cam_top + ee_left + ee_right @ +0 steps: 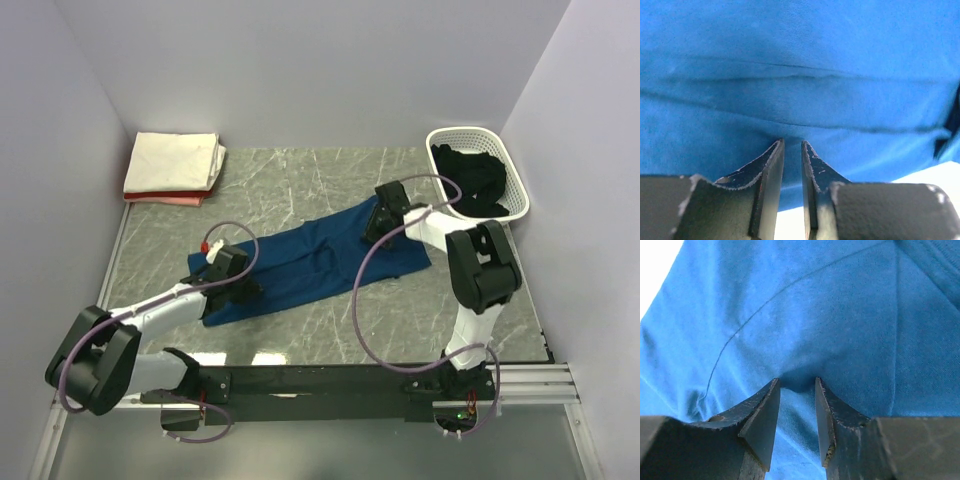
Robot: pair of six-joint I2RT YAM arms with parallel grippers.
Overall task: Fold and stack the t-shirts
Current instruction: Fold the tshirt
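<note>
The navy blue t-shirt (pixel 310 262) lies spread flat across the middle of the table. My left gripper (pixel 246 287) sits on its left part, jaws nearly together with blue cloth (pixel 800 60) lying under them (pixel 792 143). My right gripper (pixel 372 228) sits on the shirt's far right edge, jaws part open over a puckered fold of the cloth (pixel 815 305) at the tips (pixel 797 382). A cream-white folded shirt (pixel 175 160) lies on a pink-red one (pixel 165 199) at the back left. A black shirt (pixel 475 180) lies in the basket.
The white lattice basket (pixel 515 165) stands at the back right against the wall. Purple cables loop from both arms over the near part of the table. Walls close in the left, back and right sides.
</note>
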